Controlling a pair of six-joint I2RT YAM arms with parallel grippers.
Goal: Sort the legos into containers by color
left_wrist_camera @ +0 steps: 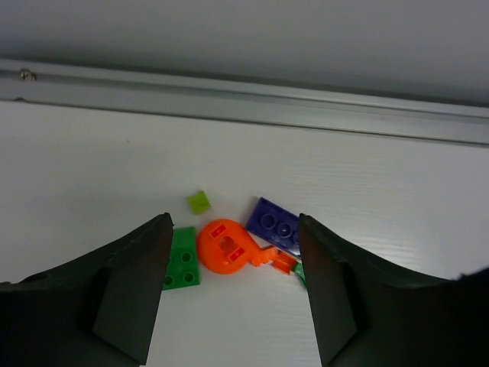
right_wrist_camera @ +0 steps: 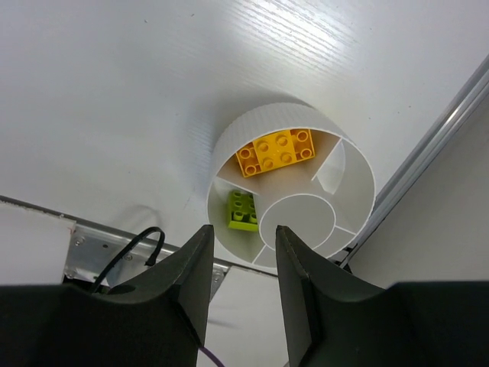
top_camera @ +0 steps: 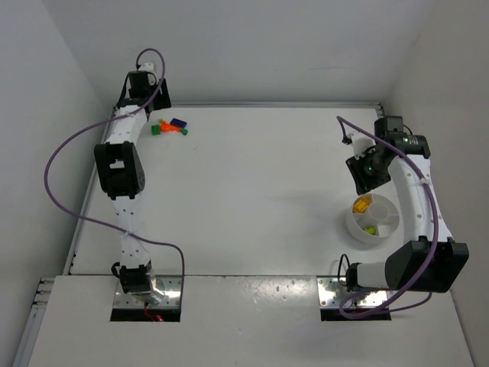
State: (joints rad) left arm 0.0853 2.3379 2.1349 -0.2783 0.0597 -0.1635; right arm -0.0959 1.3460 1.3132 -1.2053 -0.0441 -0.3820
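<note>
Several legos lie in a cluster at the table's far left. In the left wrist view they are a green brick, a round orange piece, a purple-blue brick, a tiny lime piece and a small red-orange piece. My left gripper hangs open and tilted well above the table, its fingers still high over the cluster and holding nothing. The white divided dish holds a yellow brick and a lime brick in separate containers. My right gripper hovers open and empty above the dish.
A metal rail and the back wall run close behind the legos. The right wall and its rail stand right beside the dish. The left arm's purple cable loops over the table's left edge.
</note>
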